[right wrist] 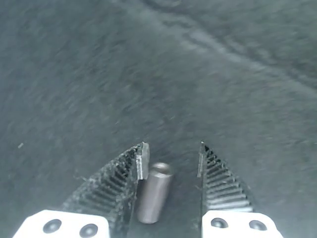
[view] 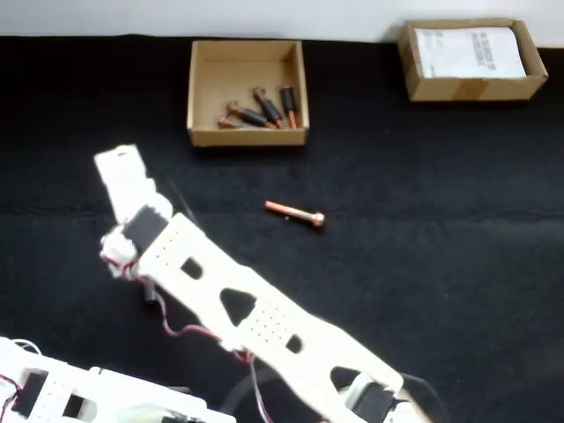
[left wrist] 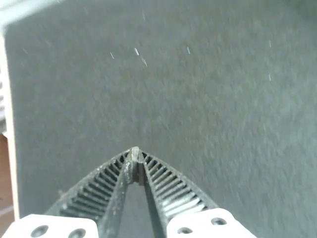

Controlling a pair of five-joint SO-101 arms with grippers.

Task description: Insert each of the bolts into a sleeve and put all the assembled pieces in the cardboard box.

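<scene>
Left gripper [left wrist: 134, 156] is sitting clenched on nothing above the bench [left wrist: 208, 89]. Right gripper [right wrist: 173, 152] is hanging released, straddling the grey sleeve [right wrist: 153, 193], which is lying on the bench just beside one finger and apart from the other. Closing from here is risking a lopsided pinch that rolls the sleeve away. The copper bolt [view: 295, 212] is lying mid-bench, near the cardboard box [view: 201, 88].

Light is soft and even from above, dark surface [view: 458, 282] carries only faint shadows in high view and looks washed paler in both wrist views, white arm [view: 264, 322] glares.
</scene>
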